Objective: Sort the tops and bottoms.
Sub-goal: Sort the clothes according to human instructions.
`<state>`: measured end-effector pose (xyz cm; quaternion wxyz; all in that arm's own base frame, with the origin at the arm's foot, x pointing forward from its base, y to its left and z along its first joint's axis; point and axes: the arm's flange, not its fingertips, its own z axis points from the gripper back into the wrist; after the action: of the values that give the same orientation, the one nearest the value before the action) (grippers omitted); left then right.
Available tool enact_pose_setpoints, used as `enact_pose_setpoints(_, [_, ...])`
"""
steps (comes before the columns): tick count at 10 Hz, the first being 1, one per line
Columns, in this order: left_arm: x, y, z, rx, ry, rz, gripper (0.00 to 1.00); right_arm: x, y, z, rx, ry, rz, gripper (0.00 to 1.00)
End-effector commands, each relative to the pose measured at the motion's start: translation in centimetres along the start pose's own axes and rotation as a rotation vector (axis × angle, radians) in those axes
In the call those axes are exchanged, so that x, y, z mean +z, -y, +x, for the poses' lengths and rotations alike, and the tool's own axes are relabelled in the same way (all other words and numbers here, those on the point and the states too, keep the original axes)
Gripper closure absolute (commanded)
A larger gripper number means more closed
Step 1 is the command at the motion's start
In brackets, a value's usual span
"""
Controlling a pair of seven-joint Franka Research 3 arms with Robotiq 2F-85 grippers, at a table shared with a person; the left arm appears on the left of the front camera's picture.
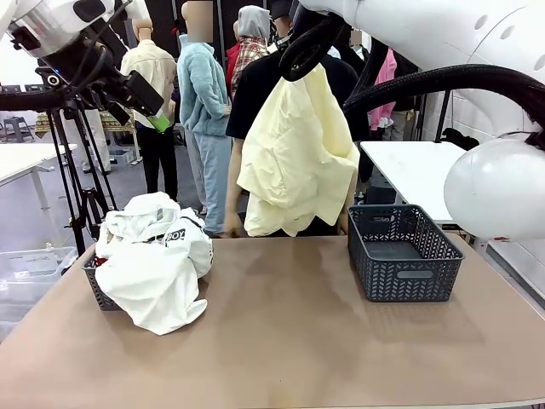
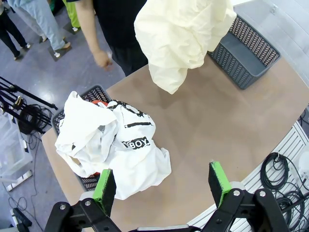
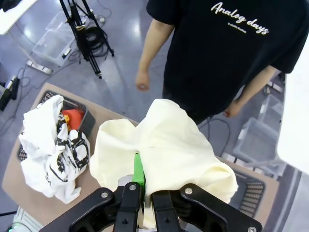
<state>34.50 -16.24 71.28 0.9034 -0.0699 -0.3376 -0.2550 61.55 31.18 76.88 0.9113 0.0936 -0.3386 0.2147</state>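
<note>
1. My right gripper [image 3: 143, 191] is clamped on a pale yellow soft garment [image 1: 294, 162], which hangs bunched from the fingers high above the far edge of the brown table [image 1: 289, 341], in front of a person in a black T-shirt [image 3: 231, 53].
2. My left gripper [image 2: 161, 186] stands wide apart with nothing between its green pads [image 2: 104, 185], raised above the near left part of the table.
3. A white T-shirt with black lettering [image 1: 157, 256] lies heaped below the left gripper, spilling over a dark plastic basket [image 2: 94, 94] at the table's left edge.
4. A bit of red-orange fabric [image 3: 73, 117] peeks out under that white heap.
5. A second dark grey plastic basket [image 1: 404, 253] sits near the table's far right corner, below and to the right of the hanging yellow garment, not touching it.
</note>
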Motion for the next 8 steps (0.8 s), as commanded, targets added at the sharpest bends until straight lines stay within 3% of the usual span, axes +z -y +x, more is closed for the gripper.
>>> enact_pose_setpoints(1, [0.14, 0.04, 0.04, 0.004, 0.003, 0.004, 0.00, 0.27, -0.39, 0.05, -0.006, 0.007, 0.011, 1.00])
enact_pose_setpoints(8, [0.14, 0.04, 0.04, 0.004, 0.003, 0.004, 0.00, 0.27, -0.39, 0.05, -0.006, 0.007, 0.011, 1.00])
